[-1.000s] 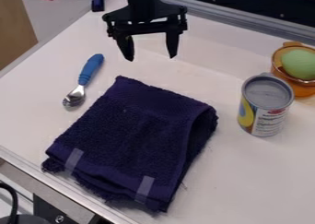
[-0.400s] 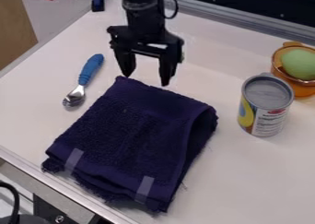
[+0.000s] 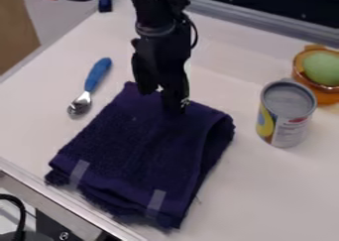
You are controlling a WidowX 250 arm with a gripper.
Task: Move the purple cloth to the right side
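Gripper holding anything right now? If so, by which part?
Can't tell. The gripper is at the far edge of the purple cloth, but whether it grips there isn't clear.

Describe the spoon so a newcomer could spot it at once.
On the white table, find the big dark purple cloth. Just off its upper-left edge in the view lies the spoon, handle end farther from the camera. Unlike the upright can across the cloth, it lies flat, with a blue handle and shiny metal bowl.

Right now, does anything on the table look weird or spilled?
I see no spills. The cloth looks a bit odd: it lies slanted, with two pale strips, like tape, near its lower edge. The can stands upright.
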